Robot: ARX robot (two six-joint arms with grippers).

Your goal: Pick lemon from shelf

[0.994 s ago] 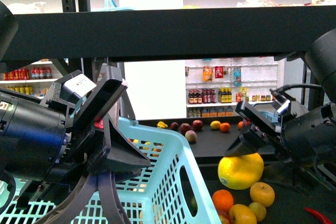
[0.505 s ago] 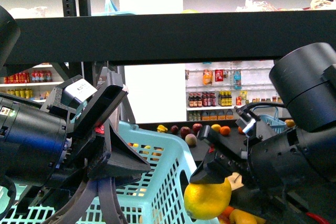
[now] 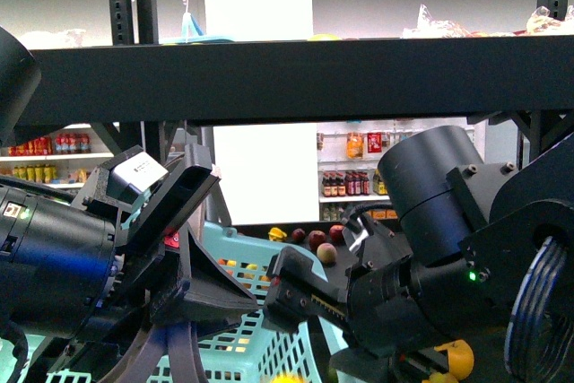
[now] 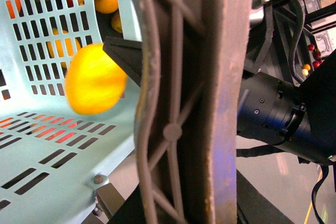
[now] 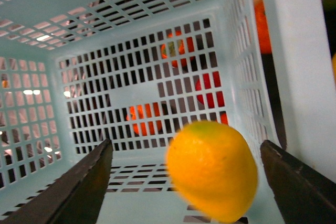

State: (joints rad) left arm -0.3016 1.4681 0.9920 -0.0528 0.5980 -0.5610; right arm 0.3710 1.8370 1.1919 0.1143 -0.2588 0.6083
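The lemon [image 5: 212, 169], bright yellow and blurred, is inside the light blue basket [image 5: 131, 77], between the spread fingers of my right gripper [image 5: 185, 144], which is open and not touching it. In the left wrist view the lemon [image 4: 94, 80] shows against the basket wall [image 4: 47, 145], beside a dark fingertip [image 4: 126, 56]. In the front view only a yellow sliver of the lemon [image 3: 285, 378] shows at the bottom edge. My right gripper [image 3: 296, 289] reaches over the basket [image 3: 251, 347]. My left gripper [image 3: 193, 266] is shut on the basket. The black shelf [image 3: 314, 78] spans the view above.
Small red and pale fruits [image 3: 314, 239] lie on the far part of the shelf tier. Orange fruits [image 5: 173, 51] show through the basket mesh. A yellow fruit [image 3: 459, 358] sits low right. White wall shelves of bottles [image 3: 359, 181] stand far behind.
My right arm carried the lemon left from the shelf tier to over the basket. Its jaws have opened and the lemon is now loose inside the basket.
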